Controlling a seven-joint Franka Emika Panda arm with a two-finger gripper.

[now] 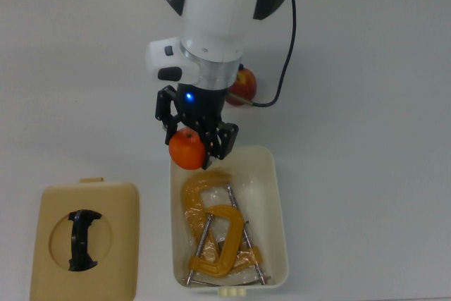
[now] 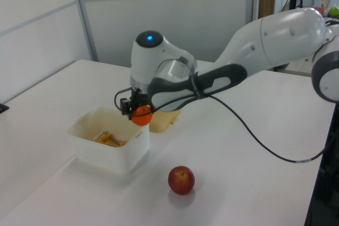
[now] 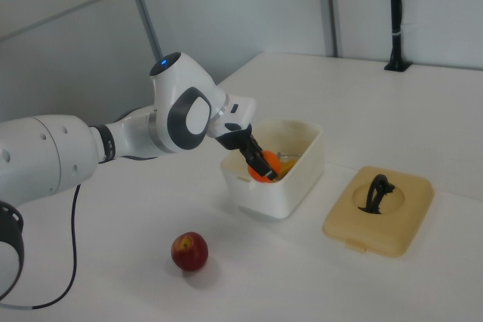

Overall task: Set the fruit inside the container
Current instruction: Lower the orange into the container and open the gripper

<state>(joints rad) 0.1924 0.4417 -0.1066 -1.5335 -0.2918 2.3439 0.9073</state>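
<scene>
bright round orange [image 1: 186, 151] gripped in fingers [image 1: 215, 142] over cream tub [image 1: 278, 209] rim w/ yellow clamps [image 1: 211, 234] inside

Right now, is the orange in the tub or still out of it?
Out. The hand holds the orange in the air over a corner of the tub; only clamps lie inside.

No readable words, labels, brands, numbers or signs found in any of the three views.
</scene>
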